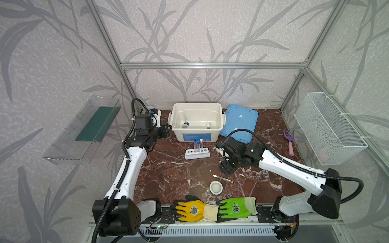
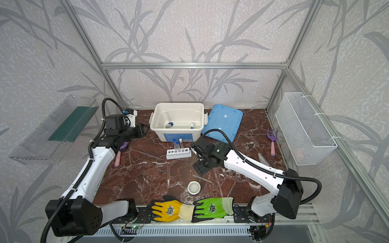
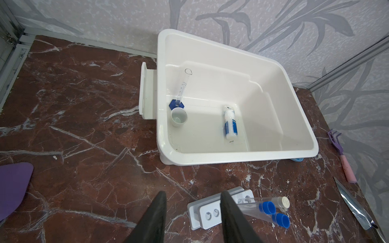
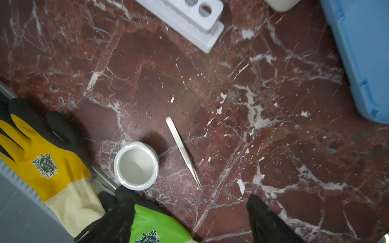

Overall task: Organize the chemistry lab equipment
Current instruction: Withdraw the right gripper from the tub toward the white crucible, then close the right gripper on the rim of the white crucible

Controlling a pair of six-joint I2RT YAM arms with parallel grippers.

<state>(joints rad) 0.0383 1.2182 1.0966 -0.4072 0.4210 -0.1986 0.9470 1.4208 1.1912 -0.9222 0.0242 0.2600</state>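
Red-brown veined marble tabletop (image 1: 168, 174), walled in by grey leaf-print panels, is where we work. Our right gripper (image 4: 189, 198) hangs above it with both black fingers spread wide and nothing between them.

Just beyond its fingertips lie the slim metal tweezers (image 4: 183, 151), flat on the marble. Their long axis runs roughly crosswise to the line between the 2 fingers, so we judge a straight descent would let the jaws close over the narrow width. In both top views the tweezers lie slantwise, blunt end toward the white 6-hole rack (image 1: 197, 154) and pointed tips toward the right side. A small round white ceramic dish (image 4: 136, 166) sits just beside them, not touching.

Our left gripper (image 3: 193, 193), partly open and empty, hovers by the left end of the white plastic bin (image 3: 231, 157), well apart from the tweezers. The right arm is plainly nearer.

As for writing, the bin's blue front label (image 1: 195, 137) and the blue-labelled white vial (image 3: 230, 124) lying inside carry print too small to read. The yellow glove (image 1: 192, 210) and green glove (image 1: 236, 208) each show a crest logo with illegible wording.
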